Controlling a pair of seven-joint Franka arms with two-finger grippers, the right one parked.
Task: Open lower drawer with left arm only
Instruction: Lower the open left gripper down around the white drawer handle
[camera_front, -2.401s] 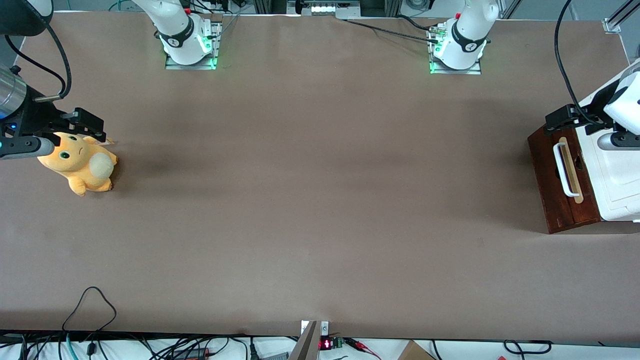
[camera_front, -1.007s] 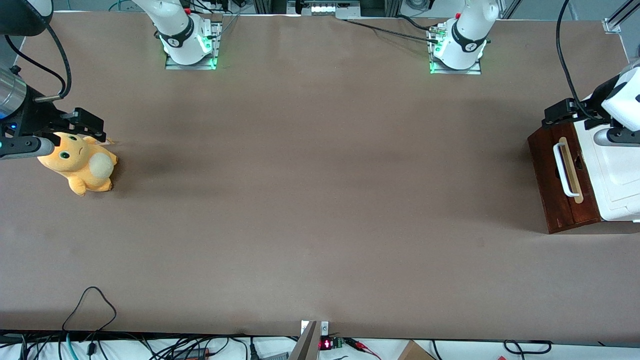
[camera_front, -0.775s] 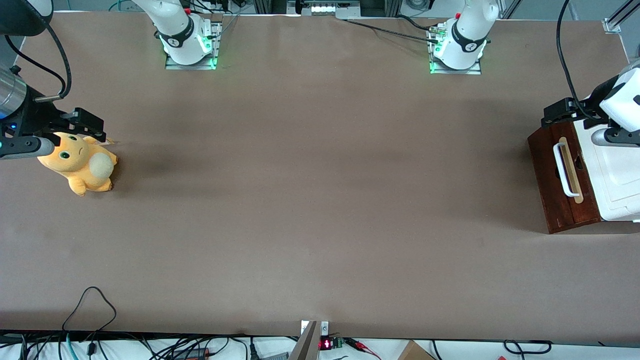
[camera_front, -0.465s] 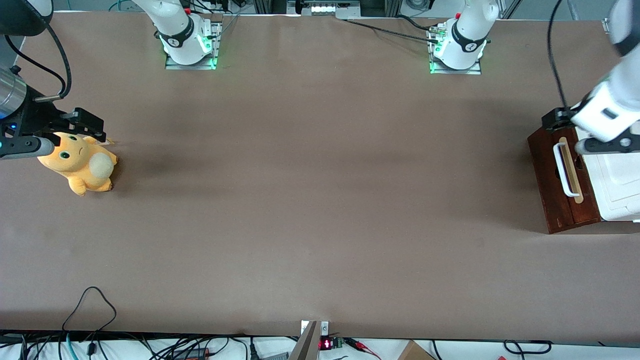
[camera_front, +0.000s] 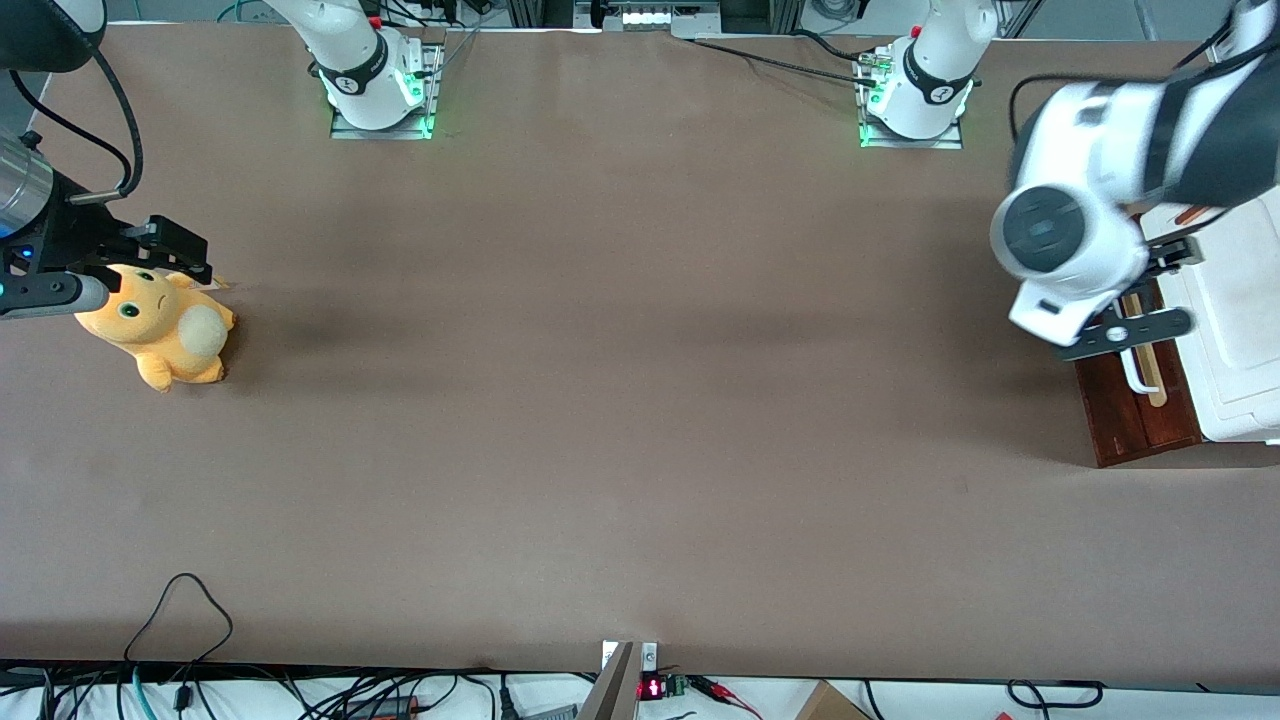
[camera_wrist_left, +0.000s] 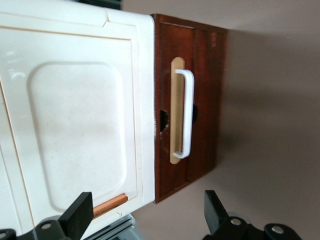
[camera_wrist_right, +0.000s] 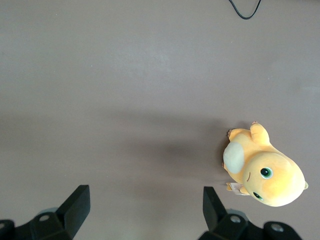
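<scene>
The left arm (camera_front: 1080, 215) hangs over the working arm's end of the brown counter (camera_front: 620, 400), its big white joint covering the part of the cabinet farther from the front camera. Its gripper (camera_wrist_left: 147, 220) looks down onto the cabinet from above; the two black fingers (camera_wrist_left: 80, 212) stand wide apart and hold nothing, one over the white cabinet top (camera_wrist_left: 75, 125), the other over the bare counter just past the drawer front.

The lower drawer (camera_front: 1135, 405) sits at about three o'clock on the counter as the front camera sees it. Its dark red-brown front faces the middle of the counter and looks closed, flush under the white top. The white loop handle (camera_wrist_left: 186, 114) lies along a tan strip, and no finger touches it. A copper-coloured bar (camera_wrist_left: 110, 205) shows on the white top close to the gripper.

Well apart, at nine o'clock toward the parked arm's end, an orange plush toy (camera_front: 160, 330) lies on the counter.
</scene>
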